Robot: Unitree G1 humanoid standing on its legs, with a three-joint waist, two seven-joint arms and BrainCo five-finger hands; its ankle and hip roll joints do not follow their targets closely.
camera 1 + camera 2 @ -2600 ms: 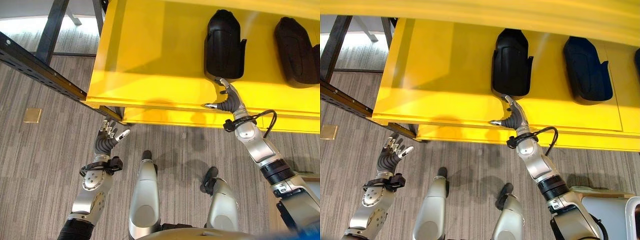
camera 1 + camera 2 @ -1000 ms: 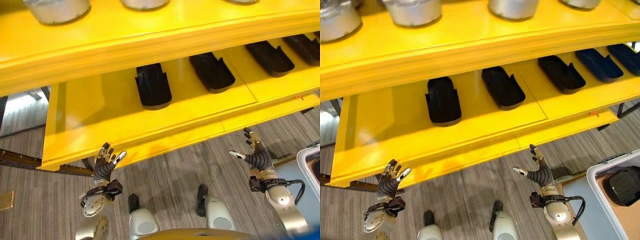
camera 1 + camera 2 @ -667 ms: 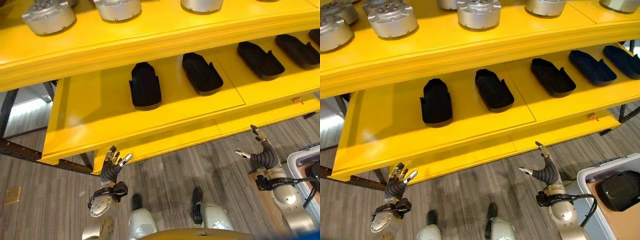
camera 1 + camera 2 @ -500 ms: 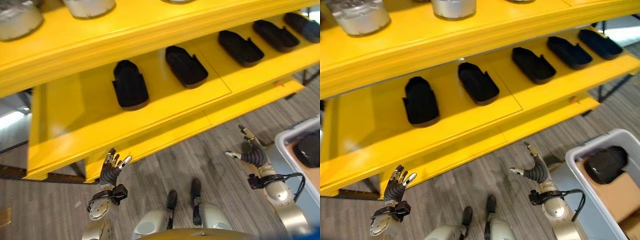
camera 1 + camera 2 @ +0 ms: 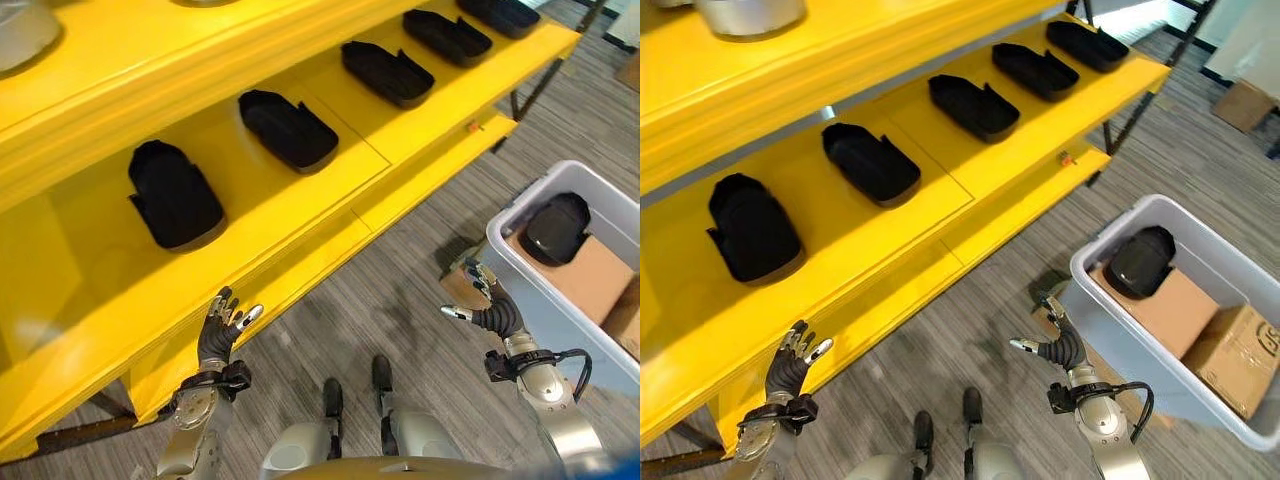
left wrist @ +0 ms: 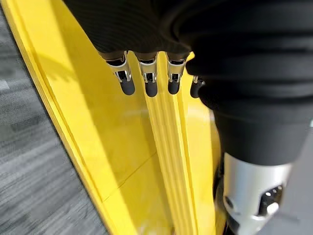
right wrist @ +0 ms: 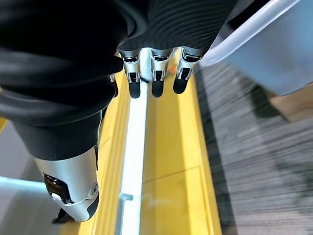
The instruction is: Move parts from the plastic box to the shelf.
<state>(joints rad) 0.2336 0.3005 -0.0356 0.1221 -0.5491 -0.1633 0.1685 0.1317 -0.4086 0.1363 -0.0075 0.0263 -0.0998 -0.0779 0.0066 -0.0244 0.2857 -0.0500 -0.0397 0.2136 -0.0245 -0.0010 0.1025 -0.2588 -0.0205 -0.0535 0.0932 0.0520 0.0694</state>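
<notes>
- Yellow shelf [image 5: 970,215] ran across the upper left of the head views, its lower board slanting from the lower left up to the upper right
- Black moulded parts lay in a row along that board: one at the left [image 5: 750,228], a second [image 5: 872,162], a third [image 5: 974,107], a fourth [image 5: 1035,70] and a fifth [image 5: 1086,44] toward the upper right, each apart from its neighbour
- Grey plastic box [image 5: 1110,340] stood on a cardboard box at the right of the frame, well apart from the shelf
- One more black part [image 5: 1140,261] sat in the box's upper corner, resting against a brown cardboard box [image 5: 1175,305], with a second cardboard box [image 5: 1238,357] beside it toward the lower right
- My left hand [image 5: 220,328] was raised at the lower left, in front of the shelf's front edge, fingers spread and straight, holding nothing
- Its fingertips [image 6: 146,89] in my left wrist view pointed along the yellow edge without gripping it
- My right hand [image 5: 1055,350] hung at the lower centre right, just beside the box's near wall, fingers apart and thumb out to the side, empty
- Its fingertips [image 7: 155,88] in my right wrist view lay loosely extended, with the grey box rim [image 7: 254,29] just past them
</notes>
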